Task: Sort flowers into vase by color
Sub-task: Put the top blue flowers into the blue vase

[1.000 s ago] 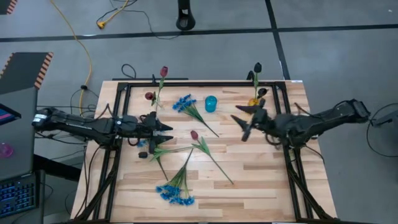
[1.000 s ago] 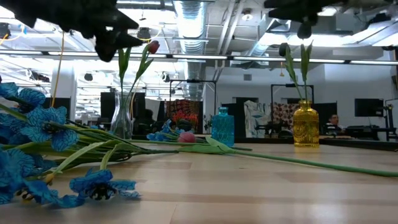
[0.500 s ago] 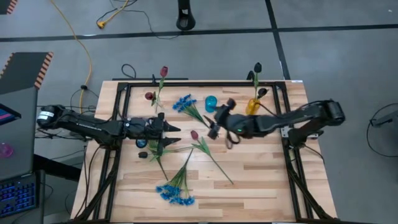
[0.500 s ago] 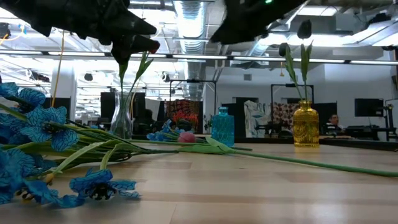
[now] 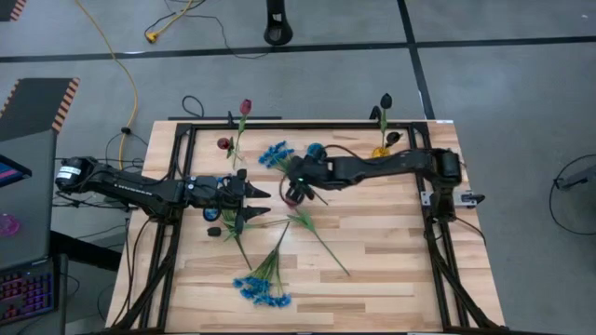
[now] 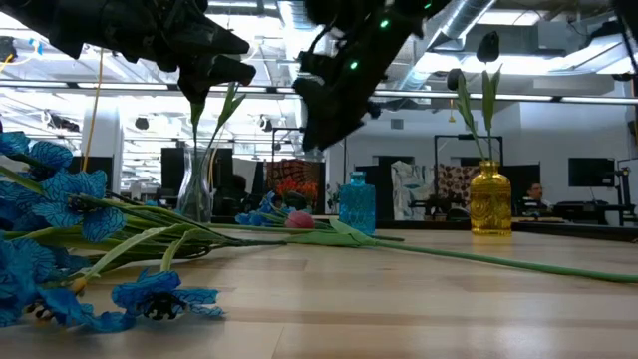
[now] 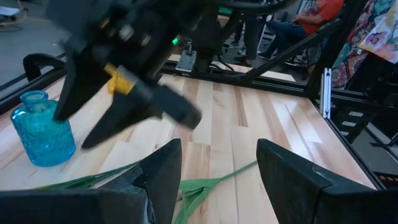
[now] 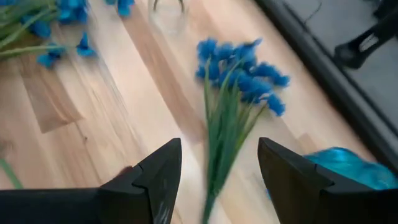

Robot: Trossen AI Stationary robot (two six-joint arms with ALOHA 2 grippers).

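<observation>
Nearest the low camera, on the tabletop (image 5: 391,261), I see a bunch of blue flowers (image 5: 261,288) lying flat, its green stems running toward the centre. Just beyond it a long-stemmed red tulip (image 5: 317,237) lies across the boards, its bud hidden under the right arm in the high view; the low view shows the bud (image 6: 298,219) resting on the wood.

My left tool (image 5: 250,204) hangs above the left-centre of the tabletop, fingers spread and holding nothing; leaves and stems lie directly beneath it. My right tool (image 5: 294,190) is stretched across from the right side to the middle, above the red bud, fingers spread and empty. Its wrist camera looks down on a second blue bunch (image 8: 239,71) lying on the wood beside the blue vase (image 5: 316,151).

Farther back, a clear glass vase (image 6: 196,189) at the left rear holds a dark red tulip (image 5: 246,107). A yellow vase (image 6: 489,199) at the right rear holds a near-black tulip (image 5: 385,100). The right arm partly covers both the blue and yellow vases from above.
</observation>
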